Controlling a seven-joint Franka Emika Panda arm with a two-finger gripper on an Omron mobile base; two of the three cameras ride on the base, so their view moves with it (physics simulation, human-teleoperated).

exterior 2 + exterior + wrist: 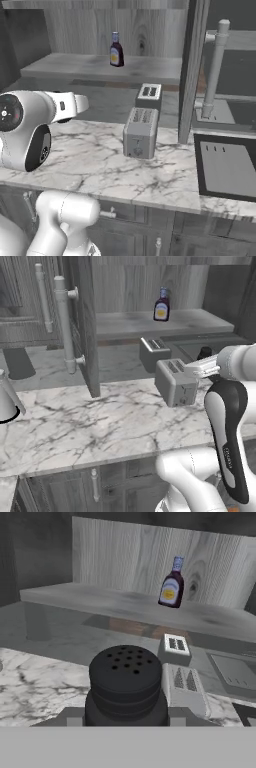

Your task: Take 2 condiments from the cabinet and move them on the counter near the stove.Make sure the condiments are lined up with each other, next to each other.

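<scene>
Shaker (126, 684), black with a perforated top, sits right at the gripper (126, 724) in the hand view, low and central, the jaws narrowed onto its sides so it is held. In the left base view its dark top (205, 352) peeks out just past the white wrist. The arm reaches forward with the forearm roughly level above the marble worktop (90, 426), the hand pointing toward the open cabinet (100, 65). The sauce bottle (161, 305), brown with a yellow label and blue cap, stands upright on the cabinet shelf (130, 323), well apart from the gripper. A grey toaster (140, 132) stands on the worktop below the shelf.
</scene>
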